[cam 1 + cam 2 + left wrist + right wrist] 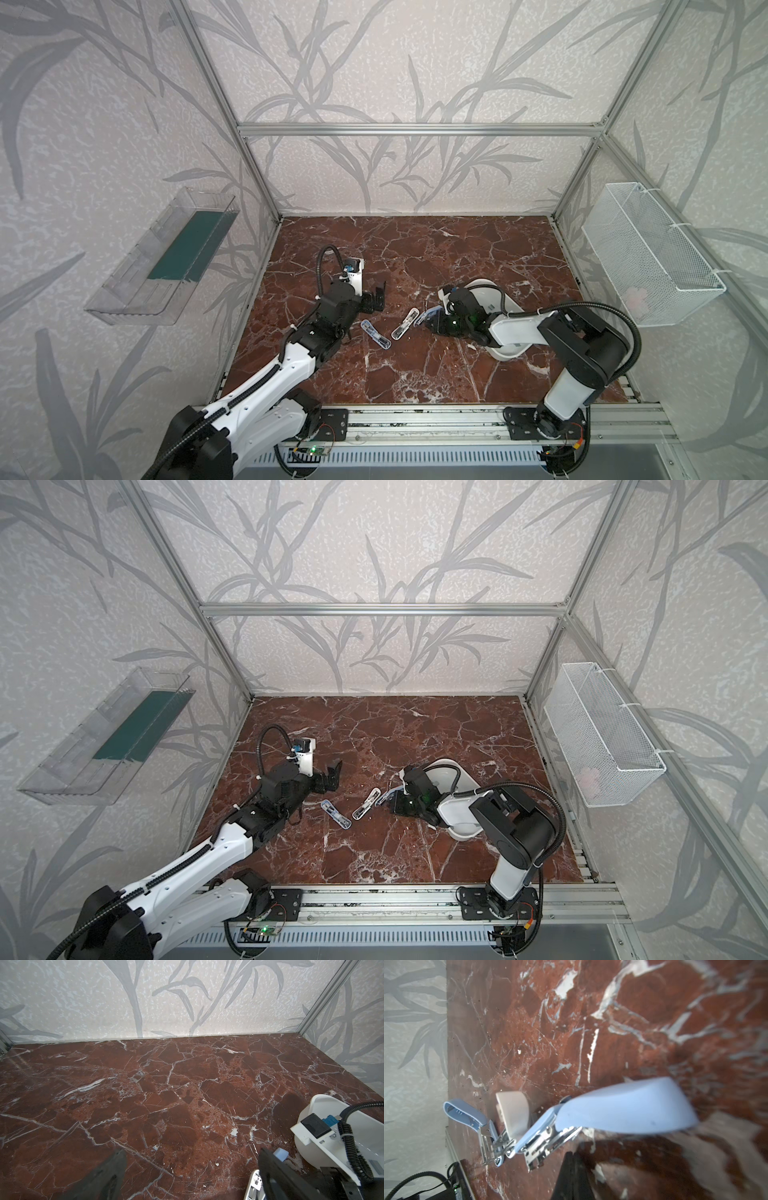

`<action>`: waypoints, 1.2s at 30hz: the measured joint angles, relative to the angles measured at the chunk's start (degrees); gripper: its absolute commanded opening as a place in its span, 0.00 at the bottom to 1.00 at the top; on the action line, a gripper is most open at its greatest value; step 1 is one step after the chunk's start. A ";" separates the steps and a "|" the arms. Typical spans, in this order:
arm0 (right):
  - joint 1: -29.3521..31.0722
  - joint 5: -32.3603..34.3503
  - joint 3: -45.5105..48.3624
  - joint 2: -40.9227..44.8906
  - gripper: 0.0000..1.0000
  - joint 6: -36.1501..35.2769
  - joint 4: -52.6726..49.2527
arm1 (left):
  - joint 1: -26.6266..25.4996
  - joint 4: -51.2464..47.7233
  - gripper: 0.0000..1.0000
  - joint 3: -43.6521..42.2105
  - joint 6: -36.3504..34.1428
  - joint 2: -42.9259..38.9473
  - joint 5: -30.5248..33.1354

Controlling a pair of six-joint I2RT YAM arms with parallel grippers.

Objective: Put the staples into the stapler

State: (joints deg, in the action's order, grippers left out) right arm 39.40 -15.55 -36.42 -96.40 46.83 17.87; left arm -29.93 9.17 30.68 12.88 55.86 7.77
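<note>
A: From where do the two top views look?
B: From high above the front rail (pixel 415 419), down and toward the back wall (pixel 415 174). They stand side by side, so both top views share almost everything, including the whole bench (pixel 415 257).
A: And the left wrist camera?
B: It is low over the bench and faces the same back wall. At its edge comes the white tray (pixel 318 1102), which both top views show too.
A: And the right wrist one?
B: It is very near to the bench, turned on its side, facing the left side wall (pixel 415 1064). The light blue stapler (pixel 627 1105) is so close that it is blurred.
</note>
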 measured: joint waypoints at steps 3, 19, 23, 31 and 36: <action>0.09 2.29 -0.11 2.84 0.25 -1.36 -4.83 | 0.00 -0.09 0.99 0.02 0.00 0.00 -0.04; 2.62 5.01 -8.11 -3.67 0.36 -1.62 -4.07 | 0.00 -0.20 0.99 0.02 -0.11 0.02 -0.39; 3.76 7.82 -12.46 -5.73 0.36 -3.26 -8.61 | 0.00 -0.20 0.99 0.02 -0.26 0.02 -0.39; 7.34 19.30 -23.98 -8.22 0.36 -10.60 -24.17 | 0.00 -0.33 0.99 0.02 -0.35 0.00 -0.39; 8.48 22.69 -24.79 -8.20 0.36 -13.92 -28.24 | 0.00 -0.68 0.99 0.02 -0.44 -0.13 -0.33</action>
State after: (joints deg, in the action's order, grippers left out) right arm 47.88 7.14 -61.21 -104.60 32.91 -10.37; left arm -29.93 8.49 30.70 12.45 55.72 7.44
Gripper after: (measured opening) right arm 0.363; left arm 0.993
